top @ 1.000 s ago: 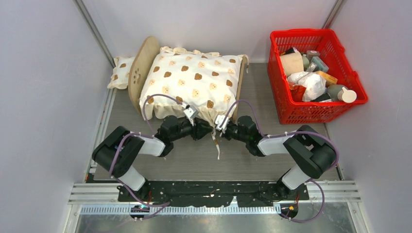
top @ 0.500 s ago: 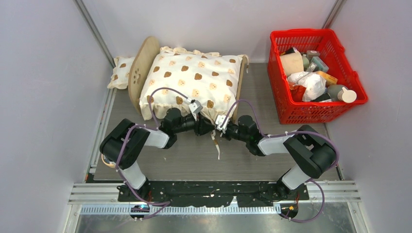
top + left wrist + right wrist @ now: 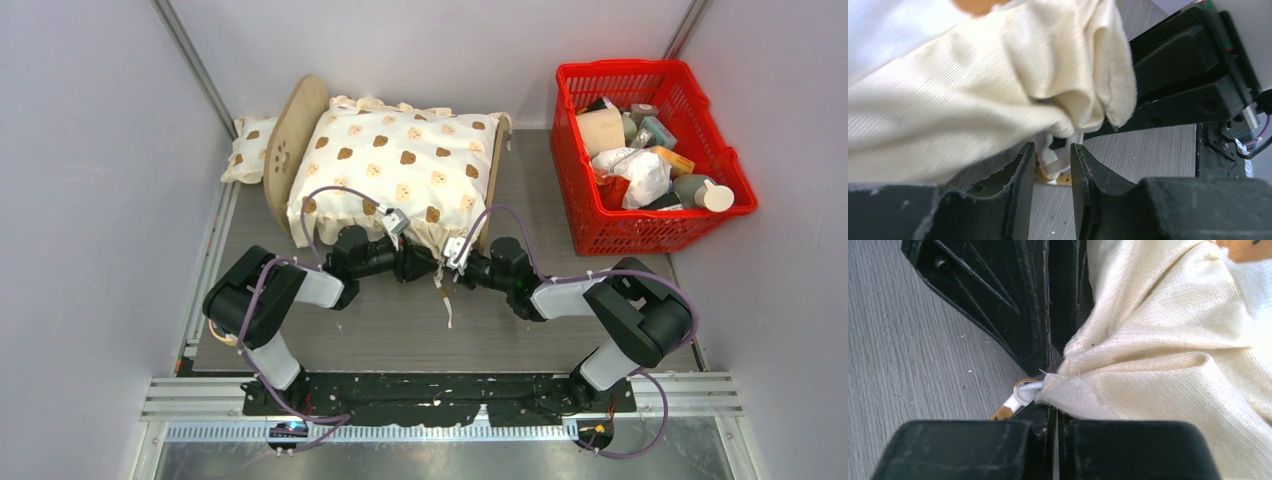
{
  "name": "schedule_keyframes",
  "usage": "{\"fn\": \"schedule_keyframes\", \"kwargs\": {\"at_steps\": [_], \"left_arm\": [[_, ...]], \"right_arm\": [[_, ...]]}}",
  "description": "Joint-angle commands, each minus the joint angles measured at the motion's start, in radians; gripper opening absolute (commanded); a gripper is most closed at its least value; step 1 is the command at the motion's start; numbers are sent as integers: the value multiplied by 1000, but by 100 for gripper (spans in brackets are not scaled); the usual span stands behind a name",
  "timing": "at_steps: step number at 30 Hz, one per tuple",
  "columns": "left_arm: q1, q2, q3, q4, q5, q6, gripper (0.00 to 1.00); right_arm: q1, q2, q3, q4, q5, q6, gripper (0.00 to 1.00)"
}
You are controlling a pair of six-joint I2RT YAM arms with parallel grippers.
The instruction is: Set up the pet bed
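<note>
The pet bed, with its wooden headboard (image 3: 290, 140), stands at the back left under a cream bear-print cushion (image 3: 400, 165). Both grippers meet at the cushion's near corner. My right gripper (image 3: 452, 266) is shut on the cushion's ruffle edge (image 3: 1068, 392); its tips (image 3: 1055, 410) pinch the fabric. My left gripper (image 3: 424, 263) faces it, jaws open. A white and tan tie strap (image 3: 1055, 157) lies between its fingertips (image 3: 1052, 150), with a gap on either side. The strap (image 3: 445, 295) trails onto the table. The bed's base is hidden by the cushion.
A small bear-print pillow (image 3: 248, 148) lies behind the headboard against the left wall. A red basket (image 3: 650, 155) full of several items stands at the back right. Grey walls close in on both sides.
My left arm has swung its elbow inward and kept its gripper at the cushion corner. The right arm and the cushion have stayed put.
</note>
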Motion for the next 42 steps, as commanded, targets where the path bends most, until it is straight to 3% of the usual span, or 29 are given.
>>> {"fn": "schedule_keyframes", "kwargs": {"at_steps": [1,17,28,35,37,39,42], "left_arm": [[43,-15,-32,78,1,-43,36],[60,111,101,111,153,-133,35],[54,145,119,122,168,-161,32],[35,165,142,121,186,-184,22],[33,164,135,121,192,-191,16],[31,155,120,125,190,-201,2],[32,138,90,130,157,-217,0]], "right_arm": [[-3,-8,27,49,-25,-7,5],[-5,1,35,42,-38,-7,5],[-8,-2,39,37,-38,-2,5],[-8,-9,41,31,-38,1,5],[-8,-9,42,31,-37,3,5],[-8,-9,44,31,-33,6,5],[-8,-12,46,33,-10,23,5]]}}
